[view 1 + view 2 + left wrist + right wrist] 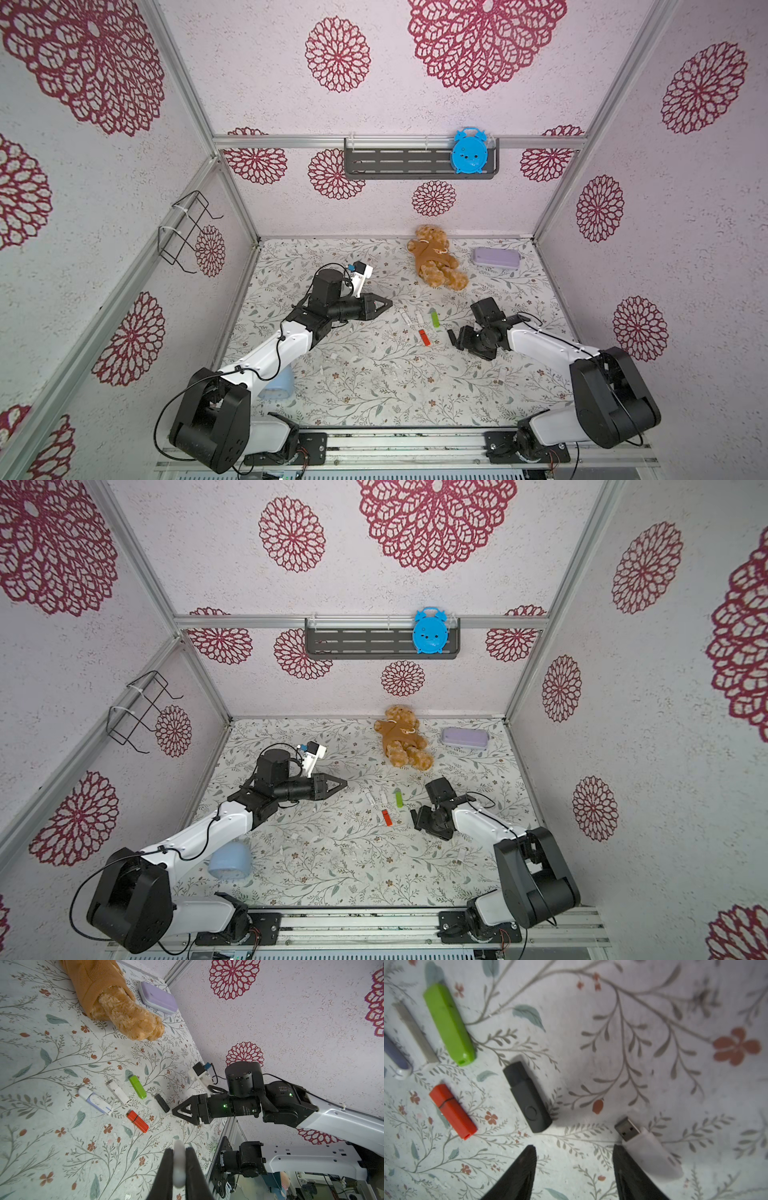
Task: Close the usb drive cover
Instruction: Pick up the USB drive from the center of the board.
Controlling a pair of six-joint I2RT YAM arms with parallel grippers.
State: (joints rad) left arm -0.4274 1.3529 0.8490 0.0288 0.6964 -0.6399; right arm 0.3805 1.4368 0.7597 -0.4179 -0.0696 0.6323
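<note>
Showing the closing not yet done. Pinched in the narrowed left pincer (179,1151), low in the left wrist view: a blurred white cap (179,1167), judged to be the cover. Gaping wide and empty low over the table (654,1001): the right pincer (573,1147); just beside one finger, at lower right of the right wrist view, the white usb drive (650,1149), plug bare, contact with the finger not to be told. Left to do, by judgement: carrying cap to drive, lining up on the plug, pressing home. Crowding the frame's left half, likely to be nudged or mistaken: black swivel drive (528,1097) nearest, then red drive (453,1111), green drive (449,1024), white drive (415,1030), lilac drive (396,1053). Farther off in both top views, well apart: teddy bear (436,257) and lilac case (496,257); beyond, on the wall shelf (395,164), a blue alarm clock (469,150).
</note>
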